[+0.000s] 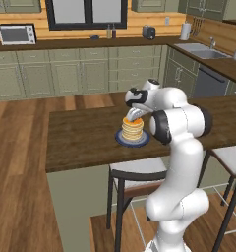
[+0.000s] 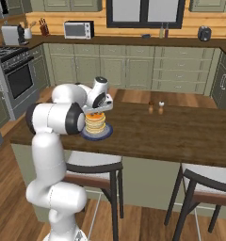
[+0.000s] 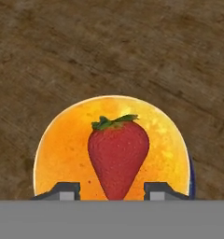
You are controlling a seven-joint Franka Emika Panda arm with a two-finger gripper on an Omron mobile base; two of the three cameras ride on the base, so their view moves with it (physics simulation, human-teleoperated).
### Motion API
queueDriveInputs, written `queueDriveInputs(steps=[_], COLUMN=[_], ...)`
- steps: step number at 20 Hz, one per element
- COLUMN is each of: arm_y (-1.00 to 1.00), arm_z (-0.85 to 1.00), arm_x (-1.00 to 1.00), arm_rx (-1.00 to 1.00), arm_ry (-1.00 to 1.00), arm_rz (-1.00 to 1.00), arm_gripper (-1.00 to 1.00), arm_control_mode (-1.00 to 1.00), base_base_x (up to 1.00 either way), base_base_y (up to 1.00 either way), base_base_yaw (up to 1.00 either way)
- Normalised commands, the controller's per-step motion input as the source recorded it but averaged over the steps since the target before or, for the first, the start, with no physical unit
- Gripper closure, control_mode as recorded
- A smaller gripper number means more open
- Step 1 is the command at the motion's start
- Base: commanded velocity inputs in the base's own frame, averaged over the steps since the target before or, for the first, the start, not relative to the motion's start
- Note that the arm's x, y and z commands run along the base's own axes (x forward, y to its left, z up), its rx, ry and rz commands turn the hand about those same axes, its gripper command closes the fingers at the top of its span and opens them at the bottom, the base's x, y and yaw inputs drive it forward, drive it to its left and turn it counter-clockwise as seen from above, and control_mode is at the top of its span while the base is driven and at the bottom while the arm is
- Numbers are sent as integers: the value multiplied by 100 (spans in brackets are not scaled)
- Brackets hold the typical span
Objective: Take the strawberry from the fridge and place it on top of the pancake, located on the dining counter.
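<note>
The strawberry [image 3: 117, 154], red with a green top, lies on the pancake [image 3: 62, 149], a tan stack [image 1: 132, 129] [image 2: 95, 123] on a dark blue plate [image 1: 119, 141] [image 2: 106, 135]. The plate stands on the dark-brown dining counter [image 1: 80, 140] [image 2: 171, 134]. My gripper [image 3: 111, 191] [image 1: 134, 116] [image 2: 97, 112] slants down just above the stack. It is open: a gap shows between each fingertip [image 3: 67, 190] and the strawberry's narrow end. The fridge is out of view.
Two small shakers [image 2: 155, 108] stand on the counter right of the plate. Dark-framed stools [image 1: 139, 173] [image 2: 93, 165] [image 2: 209, 181] sit under the counter's near edge. Green cabinets [image 1: 66, 76] and a sink [image 1: 201, 50] line the far walls.
</note>
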Motion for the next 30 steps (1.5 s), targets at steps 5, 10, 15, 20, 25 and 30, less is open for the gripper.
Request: queueDriveInputs(steps=[5,10,15,20,25,30], arm_y=[1,19,21,17,7,67], arm_z=[24,70,49,31,11,31], arm_x=[-1,-23,-99,-100,-100,-100], arm_rx=[-3,-15,-7,-1,0,-14], arm_ry=[0,2,0,3,5,1], arm_rz=[0,0,-7,-18,-18,-11], arm_gripper=[-100,-100,-100,-100,-100,-100], arm_control_mode=[-100,-100,-100,-100,-100,-100], base_base_x=[0,0,0,0,0,0], base_base_y=[0,0,0,0,0,0], base_base_yaw=[0,0,0,0,0,0])
